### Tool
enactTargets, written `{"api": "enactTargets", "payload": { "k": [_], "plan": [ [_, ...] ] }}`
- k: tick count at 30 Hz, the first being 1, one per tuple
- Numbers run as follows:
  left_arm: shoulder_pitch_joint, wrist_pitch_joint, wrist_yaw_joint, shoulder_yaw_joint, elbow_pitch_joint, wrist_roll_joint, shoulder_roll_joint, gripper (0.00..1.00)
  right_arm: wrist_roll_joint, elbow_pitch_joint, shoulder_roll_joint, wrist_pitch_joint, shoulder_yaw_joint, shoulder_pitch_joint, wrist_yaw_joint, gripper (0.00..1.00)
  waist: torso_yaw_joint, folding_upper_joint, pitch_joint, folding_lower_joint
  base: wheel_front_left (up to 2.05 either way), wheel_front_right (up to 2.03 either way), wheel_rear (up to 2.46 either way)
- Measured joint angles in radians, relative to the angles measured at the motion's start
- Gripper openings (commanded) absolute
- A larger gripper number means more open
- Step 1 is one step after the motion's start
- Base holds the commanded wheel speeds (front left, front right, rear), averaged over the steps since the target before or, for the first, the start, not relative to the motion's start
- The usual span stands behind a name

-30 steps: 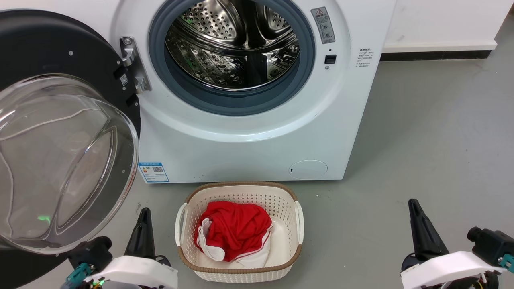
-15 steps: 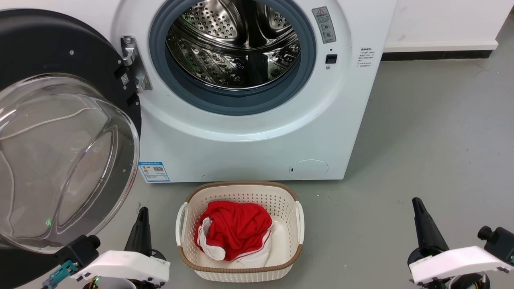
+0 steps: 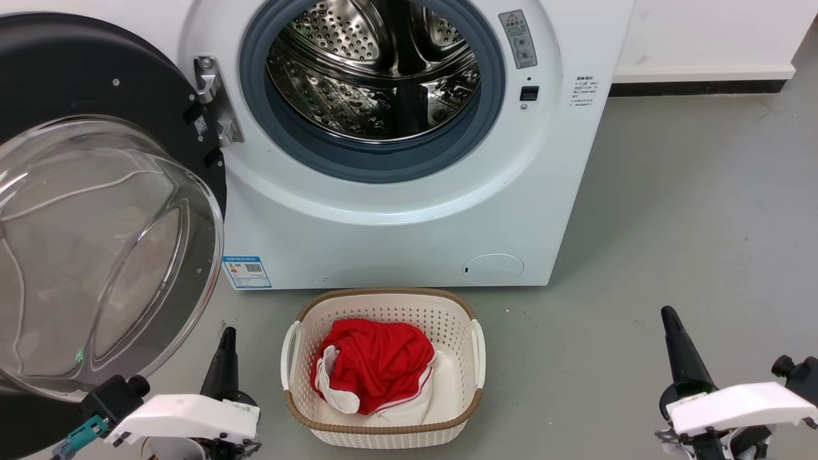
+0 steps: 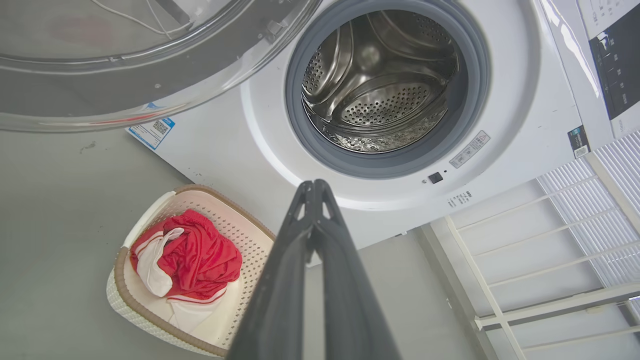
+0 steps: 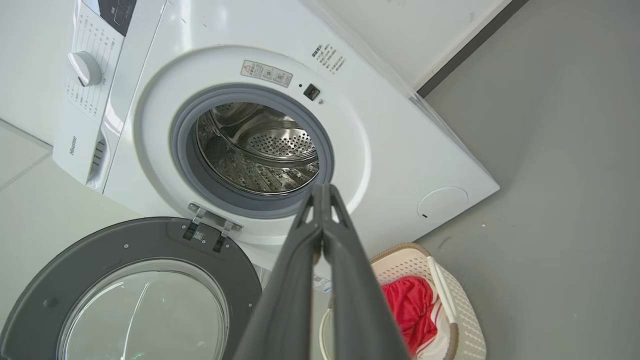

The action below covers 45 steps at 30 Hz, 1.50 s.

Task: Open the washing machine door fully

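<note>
The white washing machine (image 3: 396, 223) fills the top of the head view, its steel drum (image 3: 374, 70) bare inside the grey seal. The washing machine door (image 3: 96, 255), black with a bulging glass bowl, is swung wide to the left on its metal hinge (image 3: 214, 102). It also appears in the right wrist view as the door (image 5: 125, 295), and its glass rim (image 4: 150, 65) crosses the top of the left wrist view. My left gripper (image 3: 227, 342) is shut and empty at the lower left, just right of the glass bowl and apart from it. My right gripper (image 3: 670, 317), shut and empty, is high above the floor at the lower right.
A cream laundry basket (image 3: 476, 348) with red and white clothes (image 3: 374, 367) stands on the grey floor in front of the machine, between my grippers. White wall and dark skirting (image 3: 696, 86) run at the back right. A white rack (image 4: 540, 250) shows in the left wrist view.
Both arms have barely moved. The door and the basket stay put.
</note>
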Motion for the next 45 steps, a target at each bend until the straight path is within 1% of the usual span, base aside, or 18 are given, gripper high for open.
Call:
{"api": "enactTargets", "payload": {
  "k": [22, 45],
  "plan": [
    [-0.025, 0.062, -0.041, 0.041, 0.023, -0.235, -0.013, 0.0, 0.247, 0.03, -0.002, 0.046, -0.021, -0.027, 0.0, 0.0, 0.004, 0.0, 0.002, 0.0001, 0.0, 0.0, 0.0],
    [-0.049, 0.116, -0.075, 0.076, 0.045, -0.435, -0.027, 0.0, 0.455, 0.055, -0.002, 0.091, -0.045, -0.05, 0.0, 0.0, 0.009, 0.0, 0.004, 0.0, 0.0, 0.0, 0.0]
  ]
}}
